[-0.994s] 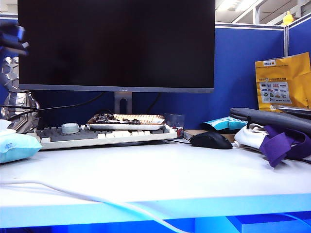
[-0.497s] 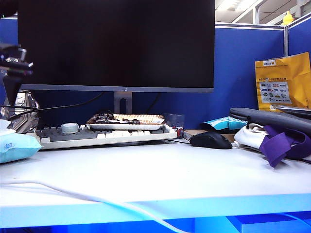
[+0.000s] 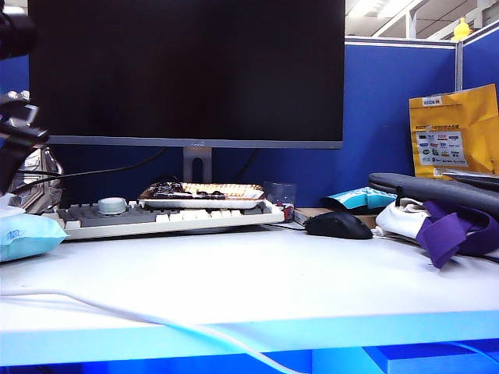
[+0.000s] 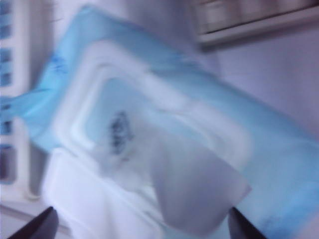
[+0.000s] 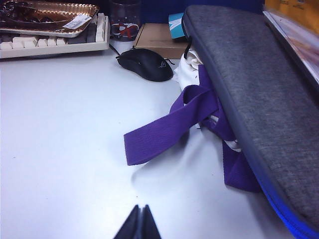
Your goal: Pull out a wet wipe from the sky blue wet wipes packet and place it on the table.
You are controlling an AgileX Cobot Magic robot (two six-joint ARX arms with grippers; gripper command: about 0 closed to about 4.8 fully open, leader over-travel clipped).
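At the counter's [image 3: 257, 288] left edge, the left gripper [image 4: 139, 226] hangs wide open over the sky blue wet wipes packet [image 4: 164, 144], ready to pinch a wet wipe [image 4: 199, 191]. The right gripper [image 5: 138, 222] rests shut, well apart near the right edge.

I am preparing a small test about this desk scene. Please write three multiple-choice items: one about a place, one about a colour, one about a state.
1. Where is the sky blue wet wipes packet in the exterior view?
A. far left of the table
B. beside the mouse
C. under the monitor stand

2. What colour is the strap near the grey case?
A. yellow
B. purple
C. green

3. How are the grippers?
A. both open
B. left gripper open, right gripper shut
C. both shut

Answers: 1 A, it lies at the left edge. 2 B, plainly purple. 3 B, left tips stand wide over the packet, right tips meet.
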